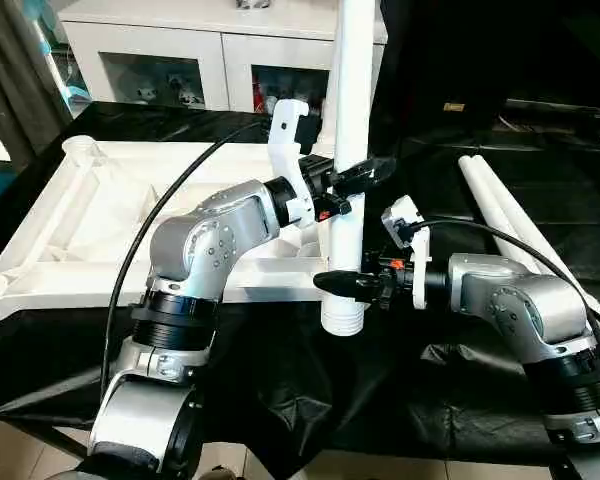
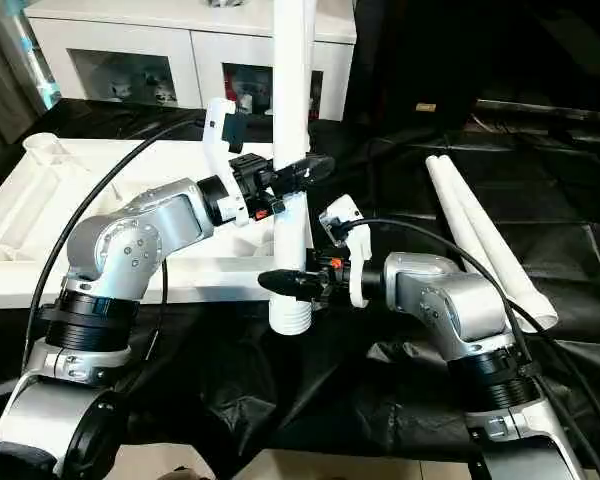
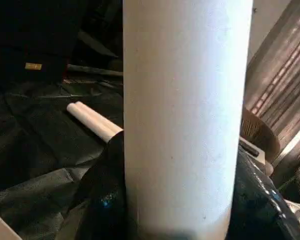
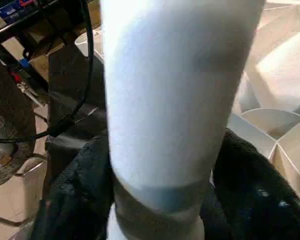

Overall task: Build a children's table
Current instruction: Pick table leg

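Note:
A white table leg [image 1: 352,100] stands upright in the air over the front of the black-draped work surface, its ribbed threaded end [image 1: 343,318] pointing down. My left gripper [image 1: 355,178] is shut on the leg at mid-height. My right gripper [image 1: 337,285] is shut on it lower, just above the threaded end. The wrist views show the leg [image 3: 185,125] [image 4: 175,100] between black fingers [image 3: 105,200] [image 4: 245,175]. The children's table top [image 1: 100,200] lies upside down to the left, ribbed underside up, with a round corner socket [image 1: 83,150] at its far corner.
Two more white legs [image 1: 510,210] lie side by side on the black cloth [image 1: 480,400] to the right. A white glass-door cabinet [image 1: 180,60] stands behind the work surface. Black cables run from both wrists across the arms.

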